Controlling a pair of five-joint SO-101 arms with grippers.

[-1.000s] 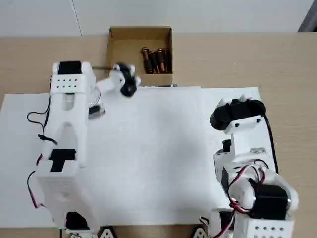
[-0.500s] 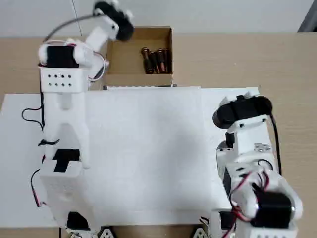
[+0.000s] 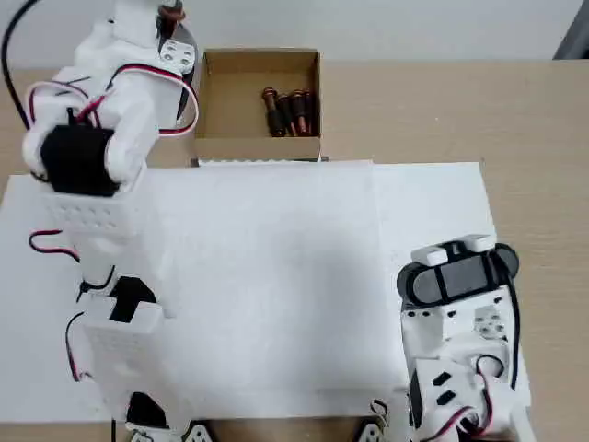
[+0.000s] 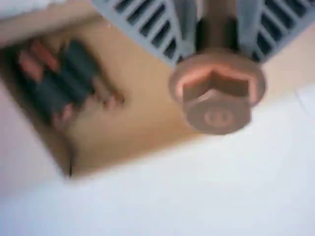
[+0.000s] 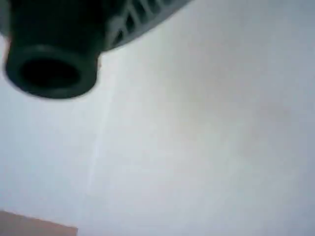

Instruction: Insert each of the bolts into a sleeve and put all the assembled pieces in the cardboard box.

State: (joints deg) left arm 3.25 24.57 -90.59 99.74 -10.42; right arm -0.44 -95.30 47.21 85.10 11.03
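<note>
- a bolt (image 4: 216,96) is clamped between the left gripper's (image 4: 216,24) fingers, head past the tips.
- a sleeve (image 5: 51,64) is clamped in the right gripper's (image 5: 64,22) fingers.

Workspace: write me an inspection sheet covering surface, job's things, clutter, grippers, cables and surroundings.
Surface: white sheet on a wooden table.
Job's things: assembled pieces lie in the cardboard box; one bolt and one sleeve are held, not yet joined.
Clutter: nothing seen.
Grippers: left gripper shut on the bolt, raised near the box; right gripper shut on the sleeve, over the sheet.
Cables: loose wires loop on the left arm; more at the right arm's base.
Surroundings: pale wall behind the table.
</note>
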